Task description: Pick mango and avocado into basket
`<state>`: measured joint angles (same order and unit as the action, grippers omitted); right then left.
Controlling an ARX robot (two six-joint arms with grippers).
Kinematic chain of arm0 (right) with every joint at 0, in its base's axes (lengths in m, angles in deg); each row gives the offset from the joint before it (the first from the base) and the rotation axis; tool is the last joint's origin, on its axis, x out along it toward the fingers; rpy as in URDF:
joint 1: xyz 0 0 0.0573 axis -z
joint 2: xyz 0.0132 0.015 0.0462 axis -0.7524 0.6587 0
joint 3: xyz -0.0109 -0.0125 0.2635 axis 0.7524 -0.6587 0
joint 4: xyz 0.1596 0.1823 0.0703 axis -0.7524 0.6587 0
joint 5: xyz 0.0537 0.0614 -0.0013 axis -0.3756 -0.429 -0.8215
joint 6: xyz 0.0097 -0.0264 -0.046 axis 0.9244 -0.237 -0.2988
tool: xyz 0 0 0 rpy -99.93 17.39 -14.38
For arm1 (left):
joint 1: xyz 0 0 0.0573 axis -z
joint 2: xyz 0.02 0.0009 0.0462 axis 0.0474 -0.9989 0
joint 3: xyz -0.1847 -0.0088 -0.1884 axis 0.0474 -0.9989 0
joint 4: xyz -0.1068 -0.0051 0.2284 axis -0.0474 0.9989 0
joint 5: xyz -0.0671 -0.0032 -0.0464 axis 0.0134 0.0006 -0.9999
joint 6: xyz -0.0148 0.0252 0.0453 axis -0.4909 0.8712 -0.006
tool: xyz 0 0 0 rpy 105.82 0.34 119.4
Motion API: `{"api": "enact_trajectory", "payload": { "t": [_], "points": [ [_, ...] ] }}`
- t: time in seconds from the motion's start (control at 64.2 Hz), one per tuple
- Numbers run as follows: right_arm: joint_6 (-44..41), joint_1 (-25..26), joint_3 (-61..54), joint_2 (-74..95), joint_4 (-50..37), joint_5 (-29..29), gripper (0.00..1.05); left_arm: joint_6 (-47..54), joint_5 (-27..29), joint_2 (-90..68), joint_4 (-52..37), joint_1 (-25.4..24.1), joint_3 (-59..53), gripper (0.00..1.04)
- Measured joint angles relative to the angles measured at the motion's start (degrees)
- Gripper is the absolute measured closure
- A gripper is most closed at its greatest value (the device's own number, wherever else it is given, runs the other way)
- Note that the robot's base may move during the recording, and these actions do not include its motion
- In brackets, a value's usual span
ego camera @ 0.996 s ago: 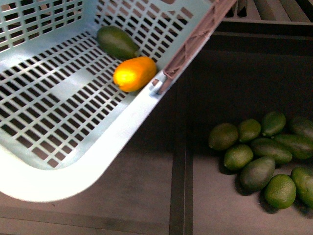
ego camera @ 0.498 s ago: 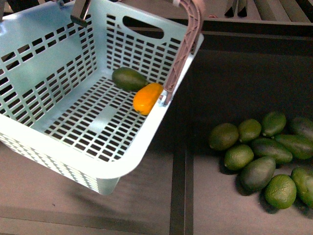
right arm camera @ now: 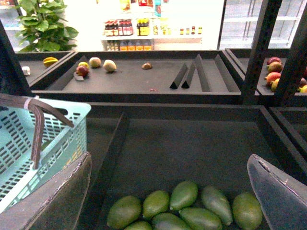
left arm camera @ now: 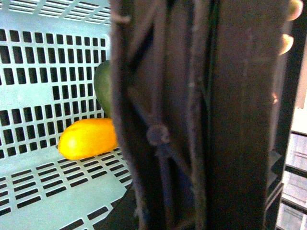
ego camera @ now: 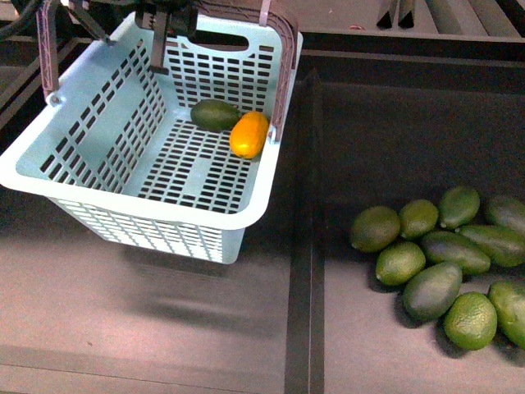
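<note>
The basket (ego camera: 143,215) is swinging back to level after tilting steeply a second ago, the mango (ego camera: 248,134) and avocado (ego camera: 215,114) sliding to rest together on its floor. The left gripper (ego camera: 168,16) is clamped on the brown handle (ego camera: 283,74). The right gripper (right arm camera: 168,191) is hanging wide open, empty, over loose green fruit (ego camera: 433,289). The task looks complete.

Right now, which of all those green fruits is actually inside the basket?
Only the avocado, the dark green oval beside the mango on the basket floor. The other green fruits lie heaped in the dark bin outside it.
</note>
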<state>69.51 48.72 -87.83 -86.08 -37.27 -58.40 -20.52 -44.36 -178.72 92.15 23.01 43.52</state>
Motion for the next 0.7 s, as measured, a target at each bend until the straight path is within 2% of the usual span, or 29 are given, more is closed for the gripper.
{"api": "enact_trajectory", "payload": {
  "t": [0.234,0.467,0.701],
  "points": [
    [0.0,-0.02,0.0,-0.02,0.0,0.0,0.09,3.3,-3.26,1.31,-4.04,-2.03,-5.03,0.91],
    [0.0,0.0,0.0,-0.02,0.0,0.02,0.09,3.56,-3.61,4.63,-6.19,-2.56,-10.8,0.91],
    [0.0,0.0,0.0,-0.04,0.0,0.0,0.09,4.28,-1.92,6.4,-5.7,-2.64,-14.25,0.47]
  ]
}}
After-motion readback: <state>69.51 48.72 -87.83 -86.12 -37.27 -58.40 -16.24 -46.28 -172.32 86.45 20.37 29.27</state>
